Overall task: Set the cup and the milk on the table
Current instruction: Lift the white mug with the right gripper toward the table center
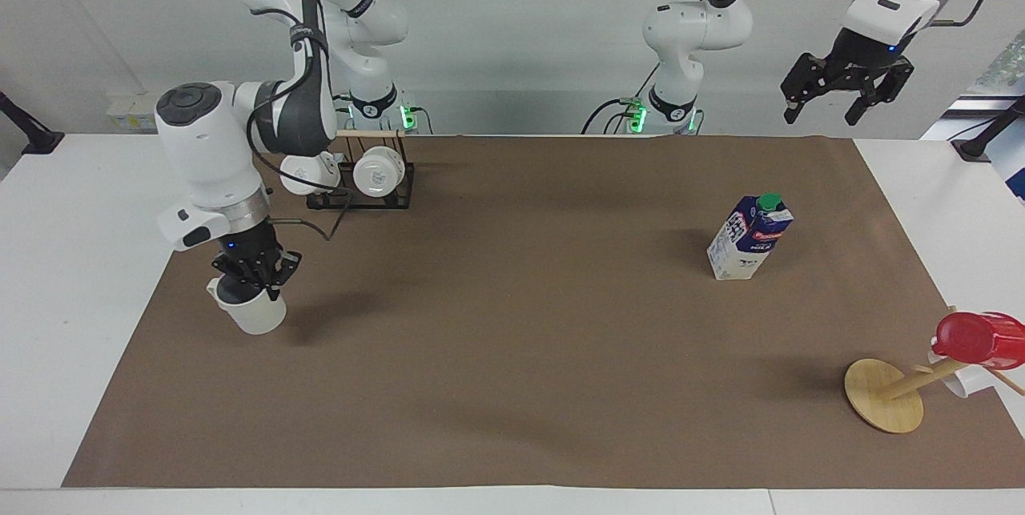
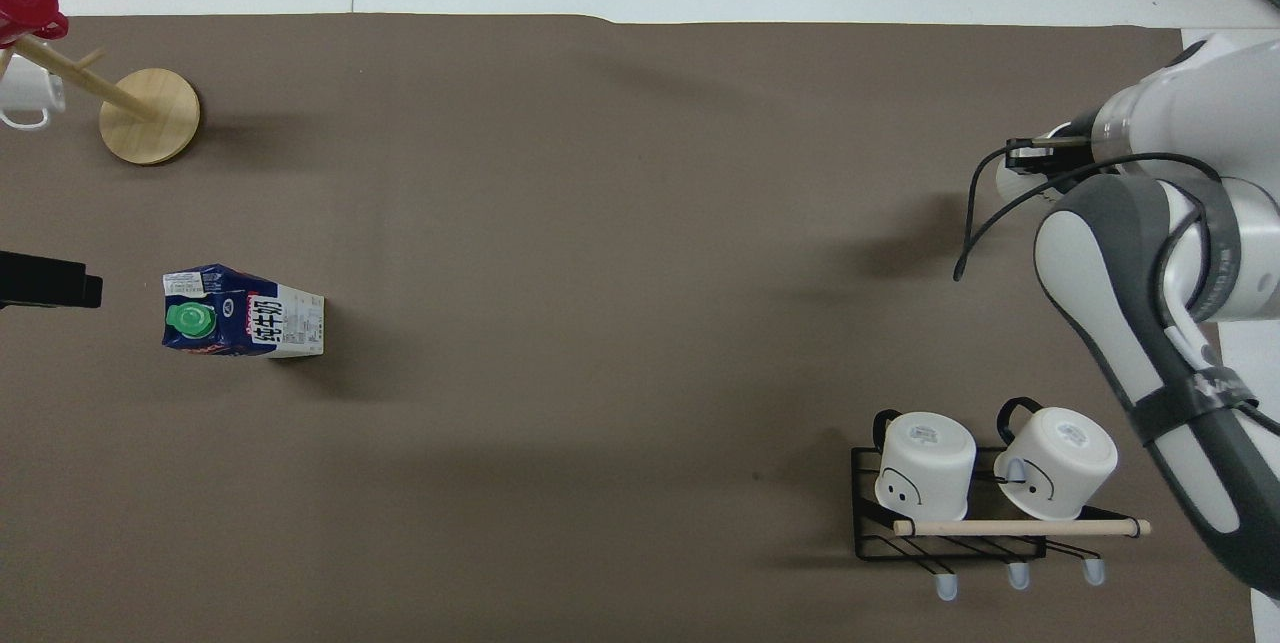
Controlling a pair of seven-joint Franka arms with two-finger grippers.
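gripping the cup [image 1: 255,311] by its rim, right gripper [image 1: 255,275] is clamped on it, raised over the brown paper sheet [image 1: 512,355] at the right arm's end of the table [image 1: 72,275], near the mug rack [image 1: 364,179]; milk [image 1: 750,237] stands upright on the sheet toward the left arm's end; left gripper [image 1: 837,94] waits raised with fingers apart
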